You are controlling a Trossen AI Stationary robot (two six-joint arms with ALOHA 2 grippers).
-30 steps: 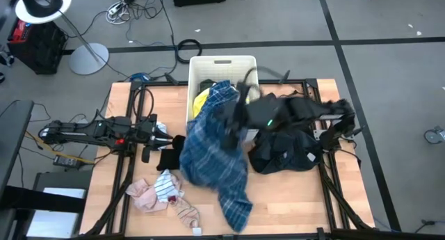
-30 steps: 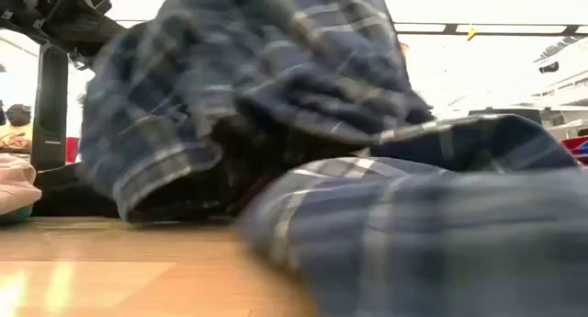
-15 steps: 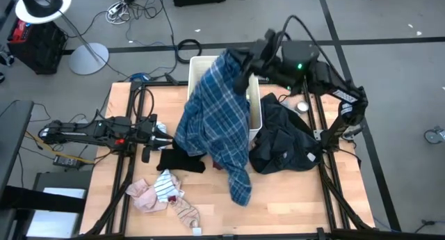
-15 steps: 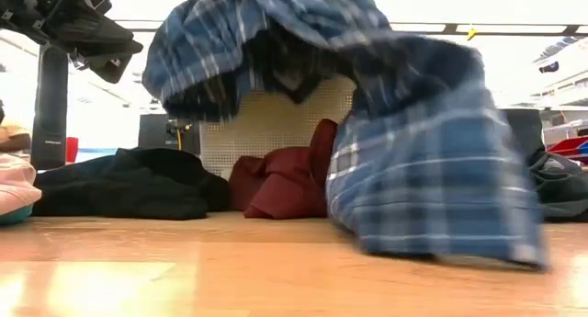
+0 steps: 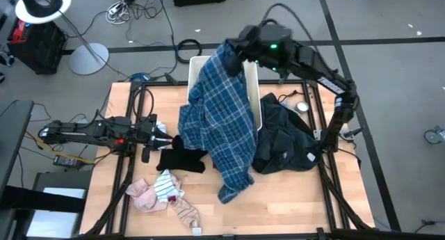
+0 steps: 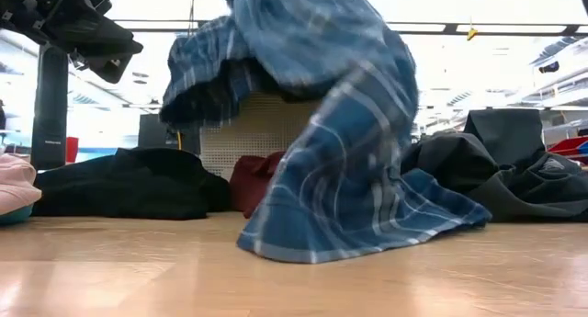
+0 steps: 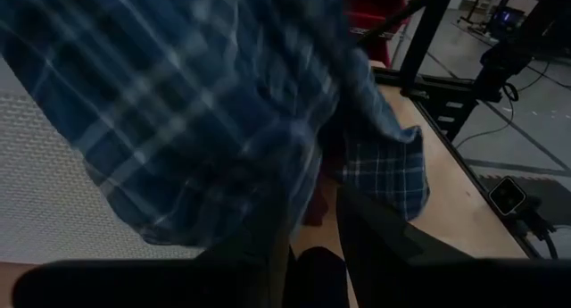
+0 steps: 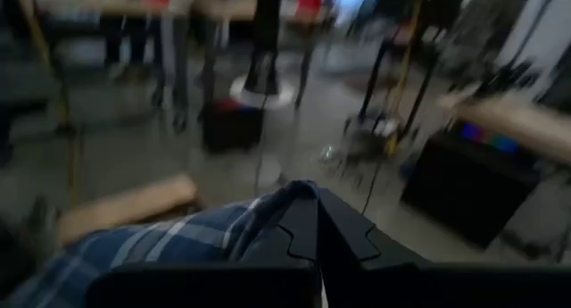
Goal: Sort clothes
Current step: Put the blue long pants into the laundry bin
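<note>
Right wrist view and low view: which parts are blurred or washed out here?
Right wrist view: the whole room behind is motion-smeared; only the right gripper shut on the blue plaid shirt reads clearly. Low view: the hanging shirt is streaked with motion, the ceiling behind blown out white, the table showing glare. High view: sharp and evenly lit.

Items counted on and above the wooden table: one large blue plaid cotton shirt (image 5: 219,122), one black garment (image 5: 182,158) beside it, one dark navy-black heap of clothing (image 5: 288,148), one maroon piece (image 6: 257,181), one pink crumpled piece (image 5: 141,195), one white striped piece (image 5: 167,186), one pale patterned sock (image 5: 185,212). One white plastic slotted basket (image 5: 252,94). Two dark arms.
</note>
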